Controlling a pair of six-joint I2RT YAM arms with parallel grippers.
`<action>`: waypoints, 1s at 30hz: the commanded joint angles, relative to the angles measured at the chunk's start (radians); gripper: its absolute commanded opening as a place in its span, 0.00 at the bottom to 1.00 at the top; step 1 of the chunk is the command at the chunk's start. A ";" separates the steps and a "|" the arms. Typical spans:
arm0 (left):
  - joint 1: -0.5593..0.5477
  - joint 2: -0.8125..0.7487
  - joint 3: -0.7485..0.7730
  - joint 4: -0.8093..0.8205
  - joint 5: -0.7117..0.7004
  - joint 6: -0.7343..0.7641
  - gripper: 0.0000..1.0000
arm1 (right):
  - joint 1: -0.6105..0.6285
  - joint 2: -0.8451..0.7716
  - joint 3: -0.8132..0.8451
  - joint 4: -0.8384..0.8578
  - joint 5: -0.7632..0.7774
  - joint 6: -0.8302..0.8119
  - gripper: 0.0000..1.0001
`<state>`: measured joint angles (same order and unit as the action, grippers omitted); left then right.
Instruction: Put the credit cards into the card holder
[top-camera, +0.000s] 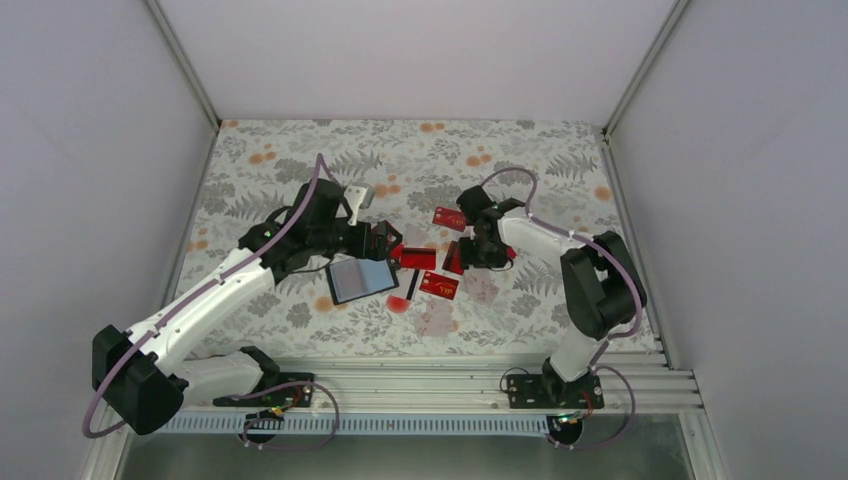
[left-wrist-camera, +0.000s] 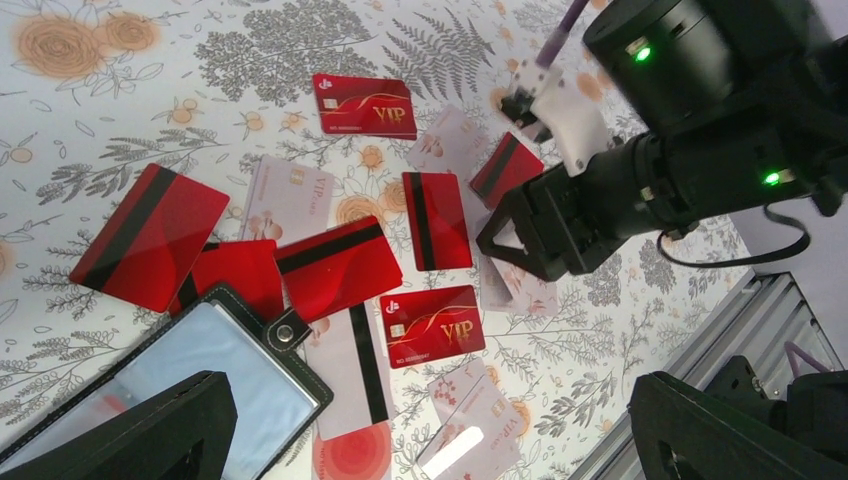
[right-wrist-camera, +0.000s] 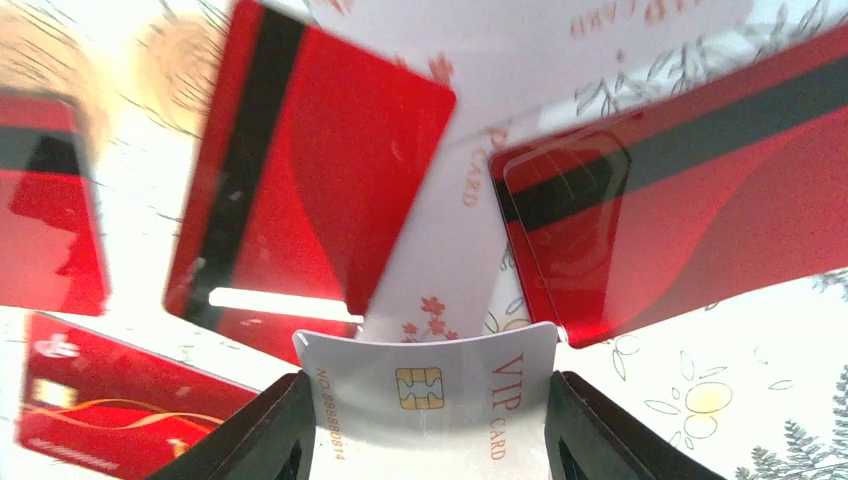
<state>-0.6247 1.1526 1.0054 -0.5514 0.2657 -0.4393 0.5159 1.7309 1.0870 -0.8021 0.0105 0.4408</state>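
Several flat red credit cards (left-wrist-camera: 330, 268) lie strewn beside the black rectangular card holder (top-camera: 362, 280) below the left gripper (top-camera: 385, 245), jaws spread wide, while the right gripper (right-wrist-camera: 425, 440) pinches a bowed white chip card (right-wrist-camera: 440, 375).

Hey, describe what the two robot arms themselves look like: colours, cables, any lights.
The left arm and right arm both have white tubular links joined by bulky black joint housings. A mauve cable runs along each arm, looping free near the shoulder and wrist. The jaws are matte black and wedge-shaped. In the left wrist view, two small green lights glow on the right arm's black wrist housing.
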 joint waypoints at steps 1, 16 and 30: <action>-0.003 0.002 -0.020 0.033 0.015 -0.018 0.99 | 0.007 -0.055 0.066 -0.028 0.010 0.009 0.54; -0.019 0.006 -0.095 0.173 0.095 -0.096 0.99 | 0.007 -0.103 0.350 -0.119 -0.131 0.114 0.55; -0.036 0.168 -0.010 0.369 0.209 -0.192 0.87 | 0.009 -0.139 0.474 -0.085 -0.352 0.242 0.54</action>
<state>-0.6537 1.2694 0.9237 -0.2588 0.4313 -0.6086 0.5163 1.6337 1.5269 -0.8978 -0.2634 0.6296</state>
